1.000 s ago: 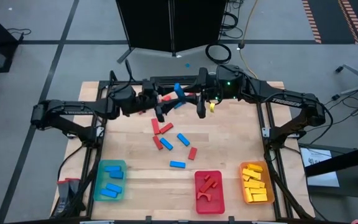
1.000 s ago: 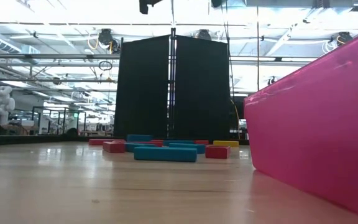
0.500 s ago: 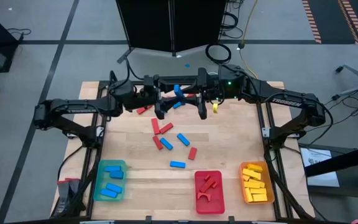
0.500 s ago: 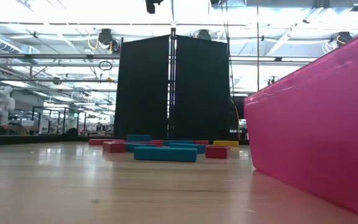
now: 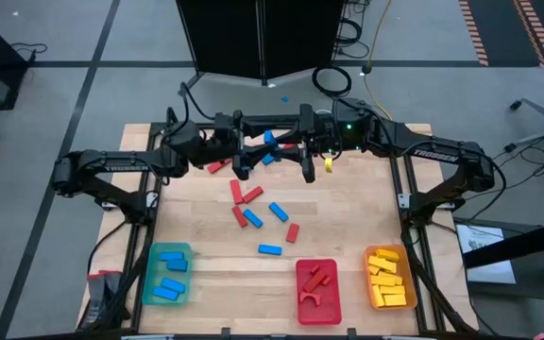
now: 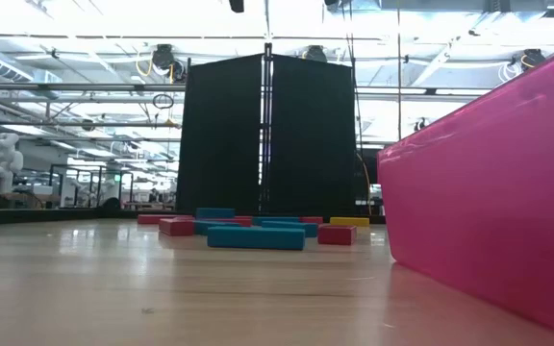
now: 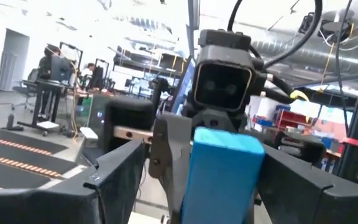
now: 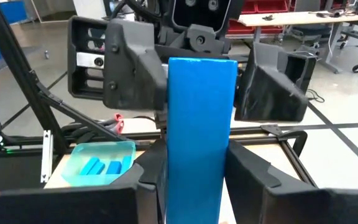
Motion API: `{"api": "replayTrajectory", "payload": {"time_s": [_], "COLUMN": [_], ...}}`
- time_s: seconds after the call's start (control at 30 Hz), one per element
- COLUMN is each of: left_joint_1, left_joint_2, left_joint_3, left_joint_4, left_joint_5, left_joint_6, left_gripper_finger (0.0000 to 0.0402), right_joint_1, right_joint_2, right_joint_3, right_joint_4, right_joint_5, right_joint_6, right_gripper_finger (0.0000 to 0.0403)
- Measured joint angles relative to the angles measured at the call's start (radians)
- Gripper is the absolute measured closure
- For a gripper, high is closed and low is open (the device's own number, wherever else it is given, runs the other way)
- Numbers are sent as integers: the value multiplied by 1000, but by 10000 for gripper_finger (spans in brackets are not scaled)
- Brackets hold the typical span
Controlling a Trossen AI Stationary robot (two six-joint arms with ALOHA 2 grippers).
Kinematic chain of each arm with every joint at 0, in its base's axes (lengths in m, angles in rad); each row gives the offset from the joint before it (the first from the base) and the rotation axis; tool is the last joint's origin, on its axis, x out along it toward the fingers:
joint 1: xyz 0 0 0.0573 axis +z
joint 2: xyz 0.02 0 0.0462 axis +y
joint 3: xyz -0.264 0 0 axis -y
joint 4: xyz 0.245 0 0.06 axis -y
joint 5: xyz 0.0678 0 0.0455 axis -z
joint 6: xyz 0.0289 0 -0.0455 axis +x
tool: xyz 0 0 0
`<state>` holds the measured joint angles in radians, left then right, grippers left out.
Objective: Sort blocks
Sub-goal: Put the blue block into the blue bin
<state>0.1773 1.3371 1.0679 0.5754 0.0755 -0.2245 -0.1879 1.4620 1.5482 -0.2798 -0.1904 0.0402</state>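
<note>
The blue rectangular block (image 5: 270, 142) is in the air above the far part of the wooden surface (image 5: 348, 217), between both arms. The right gripper (image 8: 194, 186) grips it; the left gripper (image 5: 246, 151) is open around it. The left should close firmly before the right releases.

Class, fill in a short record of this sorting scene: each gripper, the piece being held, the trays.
right gripper: shut on blue block, above the table's far side
left gripper: open, fingers flanking that block
loose blocks: red and blue, mid-table
trays: green tray holds blue pieces, red tray red, orange tray yellow
</note>
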Motion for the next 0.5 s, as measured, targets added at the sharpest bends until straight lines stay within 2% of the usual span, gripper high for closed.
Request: {"api": "replayTrajectory", "payload": {"time_s": [0.3,0.37,0.5], "left_joint_1": [0,0,0], "left_joint_2": [0,0,0], "left_joint_3": [0,0,0], "left_joint_4": [0,0,2], "left_joint_5": [20,20,22], "left_joint_6": [2,2,25], "left_gripper_finger": [121,137,194], "right_joint_1": [0,0,0], "right_joint_2": [0,0,0], "right_joint_3": [0,0,0], "right_joint_4": [9,9,14], "right_joint_5": [0,0,1], "right_joint_6": [0,0,0], "right_gripper_finger": [301,301,301]}}
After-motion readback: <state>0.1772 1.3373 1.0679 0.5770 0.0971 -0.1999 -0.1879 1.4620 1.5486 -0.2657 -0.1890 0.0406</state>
